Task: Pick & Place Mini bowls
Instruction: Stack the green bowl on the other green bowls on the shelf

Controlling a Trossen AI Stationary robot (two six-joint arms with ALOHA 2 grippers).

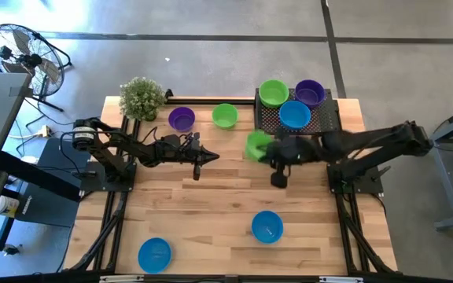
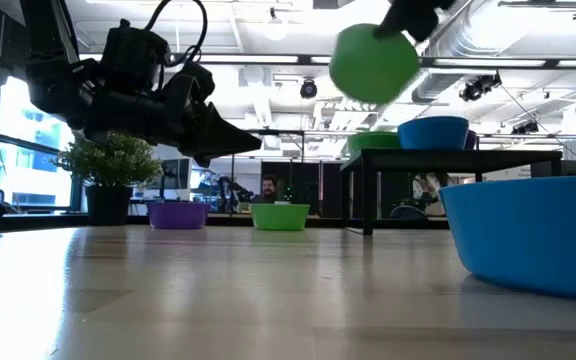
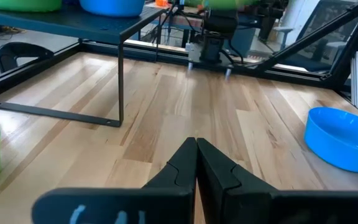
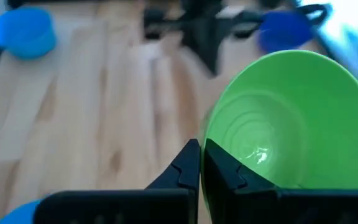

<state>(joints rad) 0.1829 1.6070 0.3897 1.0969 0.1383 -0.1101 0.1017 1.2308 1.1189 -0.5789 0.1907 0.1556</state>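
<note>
Mini bowl in hand: green bowl [image 1: 256, 145] held clear above the table, just beside the rack's left edge, tipped on its side.
Right gripper [image 4: 201, 163]: fingers pinched on this bowl's rim.
Black mesh rack [image 1: 325, 119]: carries a green bowl [image 1: 273, 92], a purple bowl [image 1: 310, 92] and a blue bowl [image 1: 295, 115], all upright.
Table [image 1: 211, 196]: purple bowl [image 1: 182, 119] and green bowl [image 1: 225, 115] near the potted plant [image 1: 141, 97]; two blue bowls [image 1: 267, 226] [image 1: 154, 254] at the near side.
Left gripper [image 3: 196, 163]: fingers together, holding nothing, above the table's middle.
</note>
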